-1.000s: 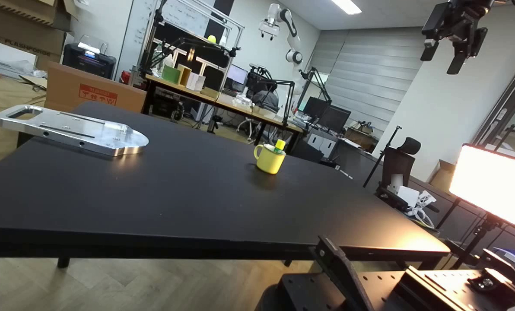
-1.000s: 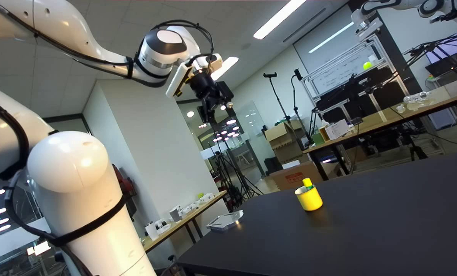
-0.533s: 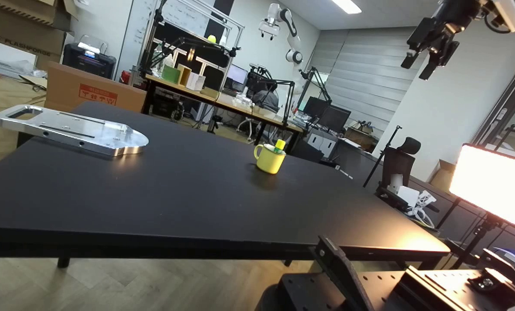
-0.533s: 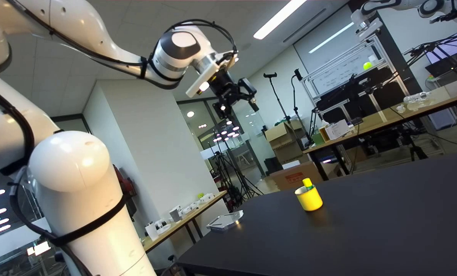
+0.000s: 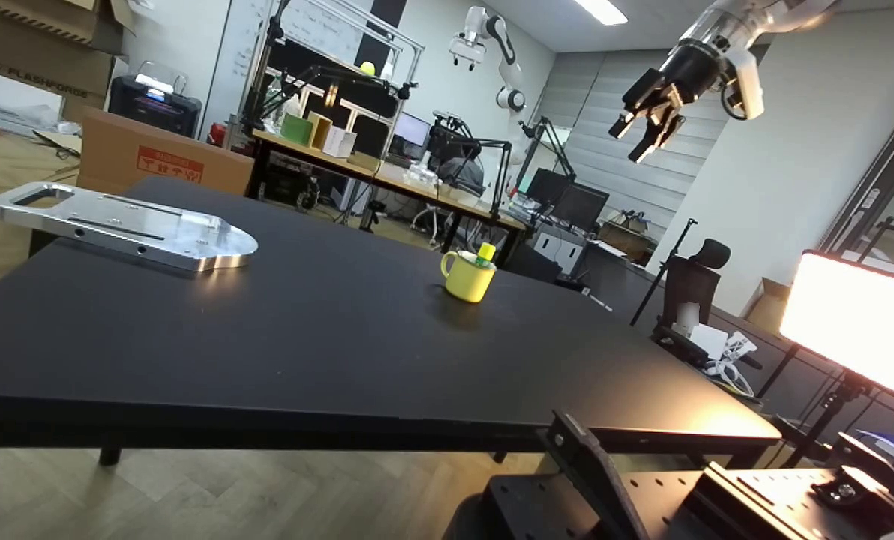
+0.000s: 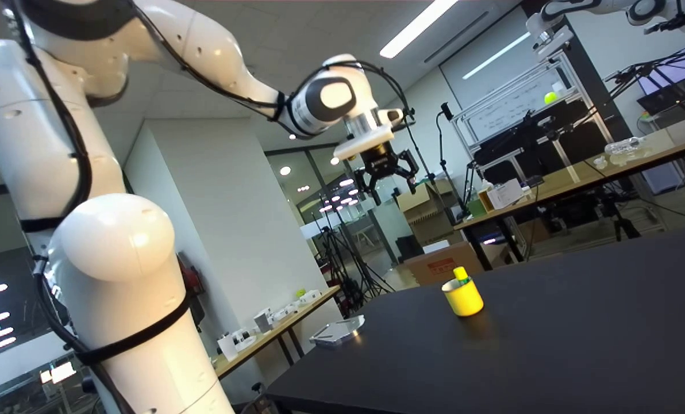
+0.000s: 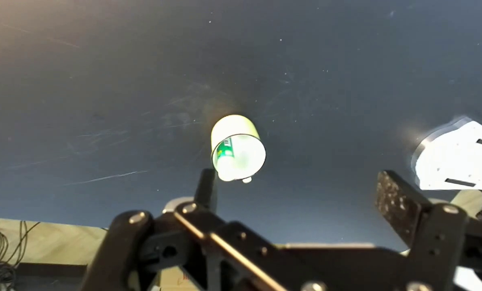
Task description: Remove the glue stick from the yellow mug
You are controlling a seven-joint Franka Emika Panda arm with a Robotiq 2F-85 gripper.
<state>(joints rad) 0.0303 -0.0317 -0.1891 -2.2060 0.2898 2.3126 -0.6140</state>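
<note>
Black, two-fingered, jointed gripper [image 5: 628, 141] hangs in the air in both exterior views, above the black rectangular tabletop [image 5: 304, 330] and well apart from everything on it. Released: fingers [image 7: 207, 190] spread wide, a broad gap between them in the wrist view, dark scuffed inner face of a pad [image 7: 395, 204] turned into that gap. White, smooth-shelled robot arm [image 6: 222, 63], black cables [image 6: 84, 167] strapped along it, bears the gripper. Small bright yellow mug [image 5: 469, 280] with plain round sides stands upright on the tabletop, its looped handle [image 5: 443, 265] showing in an exterior view. Slim cylindrical glue stick [image 7: 225, 155], green body with yellow cap [image 5: 487, 249], is inside the mug, tilted, cap end poking above the rim; whether it touches the rim, cannot tell. Cap washed out to near white in the wrist view. There the mug shows off-centre of the gap, nearer the finger at picture left. Flat silvery metal plate [image 5: 128, 225], elongated slot at its end, lies well apart from the mug, by the tabletop's edge. Bright rectangular light panel [image 5: 859, 326] glares beside the tabletop in an exterior view; brown cardboard box [image 5: 166, 161] stands beyond it.
</note>
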